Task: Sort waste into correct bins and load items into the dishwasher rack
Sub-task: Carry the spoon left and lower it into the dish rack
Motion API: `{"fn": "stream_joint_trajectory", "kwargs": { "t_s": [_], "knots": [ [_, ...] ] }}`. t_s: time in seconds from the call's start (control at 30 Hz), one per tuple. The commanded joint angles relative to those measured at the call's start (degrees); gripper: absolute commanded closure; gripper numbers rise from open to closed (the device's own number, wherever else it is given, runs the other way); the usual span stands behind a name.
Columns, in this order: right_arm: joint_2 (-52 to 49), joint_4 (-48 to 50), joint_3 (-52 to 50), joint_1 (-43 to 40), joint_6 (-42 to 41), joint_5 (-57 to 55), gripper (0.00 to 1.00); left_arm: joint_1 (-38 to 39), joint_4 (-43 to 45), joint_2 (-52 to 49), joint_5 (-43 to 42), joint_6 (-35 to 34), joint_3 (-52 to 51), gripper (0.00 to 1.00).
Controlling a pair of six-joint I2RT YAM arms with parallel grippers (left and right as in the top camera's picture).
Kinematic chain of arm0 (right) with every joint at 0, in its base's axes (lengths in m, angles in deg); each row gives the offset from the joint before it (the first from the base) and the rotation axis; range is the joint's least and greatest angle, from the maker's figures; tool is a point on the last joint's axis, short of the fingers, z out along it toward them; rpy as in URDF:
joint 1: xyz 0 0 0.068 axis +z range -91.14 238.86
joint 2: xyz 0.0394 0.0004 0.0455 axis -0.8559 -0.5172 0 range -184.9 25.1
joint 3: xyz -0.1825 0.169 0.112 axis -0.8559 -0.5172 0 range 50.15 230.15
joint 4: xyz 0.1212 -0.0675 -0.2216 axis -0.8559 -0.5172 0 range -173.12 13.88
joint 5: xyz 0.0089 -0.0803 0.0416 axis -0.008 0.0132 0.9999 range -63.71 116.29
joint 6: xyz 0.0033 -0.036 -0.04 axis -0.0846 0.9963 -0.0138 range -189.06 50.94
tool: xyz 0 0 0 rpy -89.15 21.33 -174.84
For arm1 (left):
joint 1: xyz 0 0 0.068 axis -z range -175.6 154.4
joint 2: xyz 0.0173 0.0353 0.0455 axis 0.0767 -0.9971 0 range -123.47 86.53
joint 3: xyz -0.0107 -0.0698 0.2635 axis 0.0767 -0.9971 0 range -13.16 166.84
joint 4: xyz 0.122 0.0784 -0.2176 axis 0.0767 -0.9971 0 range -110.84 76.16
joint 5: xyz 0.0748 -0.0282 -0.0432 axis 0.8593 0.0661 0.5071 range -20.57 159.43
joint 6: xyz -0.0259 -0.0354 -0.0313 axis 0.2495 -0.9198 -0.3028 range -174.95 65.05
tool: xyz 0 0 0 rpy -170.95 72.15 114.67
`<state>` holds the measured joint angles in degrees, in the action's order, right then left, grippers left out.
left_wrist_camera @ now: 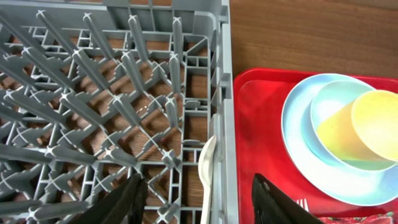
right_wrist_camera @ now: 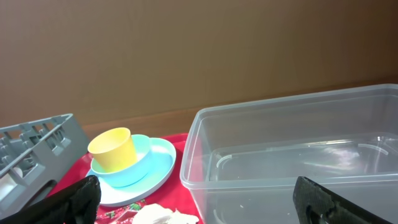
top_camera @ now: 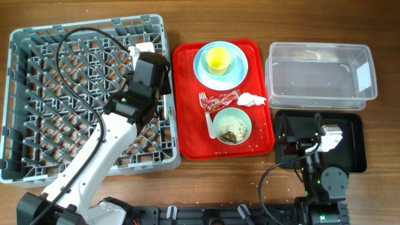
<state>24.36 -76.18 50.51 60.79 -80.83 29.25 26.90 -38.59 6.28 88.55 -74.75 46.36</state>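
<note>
Dishwasher rack is nearly bare. Only the white spoon is in it, by the inside of its right wall. The left claw hangs right over that spoon with its fingers about half open. The spoon is between them, but neither finger seems to touch it, so I think this claw holds nothing.

Most of the job is left to do. On the red tray sits the blue plate, with a light blue bowl and the yellow cup stacked on it. The fork lies beside the second bowl, which has food scraps in it. The red wrapper and the white tissue lie between plate and bowl. The clear tub has nothing in it. The black tray looks bare too, but the right arm hides part of it. The right claw is wide open and holds nothing.

Room is tight in spots. The rack's wall is just beside the red tray's rim, and the tub is near the tray's other side. The pegs stand close together, so the plate must slip between them. A black cable loops over the rack. The bench is open at the far right.
</note>
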Motion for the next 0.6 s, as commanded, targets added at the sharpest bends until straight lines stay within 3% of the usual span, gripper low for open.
{"fn": "stream_joint_trajectory", "kwargs": {
  "t_s": [0.0,0.07,0.17,0.33,0.47,0.5,0.53,0.57],
  "knots": [
    [0.3,0.2,-0.1,-0.2,-0.3,0.1,0.0,0.2,0.6,0.6,-0.7,-2.1,0.4,0.45],
    [0.3,0.2,-0.1,-0.2,-0.3,0.1,0.0,0.2,0.3,1.6,-2.8,-3.4,0.4,0.47],
    [0.3,0.2,-0.1,-0.2,-0.4,0.1,0.0,0.2,-3.4,1.7,-4.8,-3.8,0.4,0.63],
    [0.3,0.2,-0.1,-0.2,-0.3,0.1,0.0,0.2,-6.2,0.2,-4.7,-7.7,0.4,0.63],
    [0.3,0.2,-0.1,-0.2,-0.3,0.1,0.0,0.2,-3.1,-4.2,-4.7,-7.7,0.4,0.72],
    [0.3,0.2,-0.1,-0.2,-0.3,0.1,0.0,0.2,-1.5,-6.1,-4.8,-7.7,0.4,0.73],
    [0.3,0.2,-0.1,-0.2,-0.3,0.1,0.0,0.1,-0.8,-7.2,-5.2,-7.6,0.4,0.66],
    [0.3,0.2,-0.1,-0.2,-0.3,0.1,0.0,-0.7,0.1,-8.4,-9.9,-2.4,0.4,0.57]
  ]
}}
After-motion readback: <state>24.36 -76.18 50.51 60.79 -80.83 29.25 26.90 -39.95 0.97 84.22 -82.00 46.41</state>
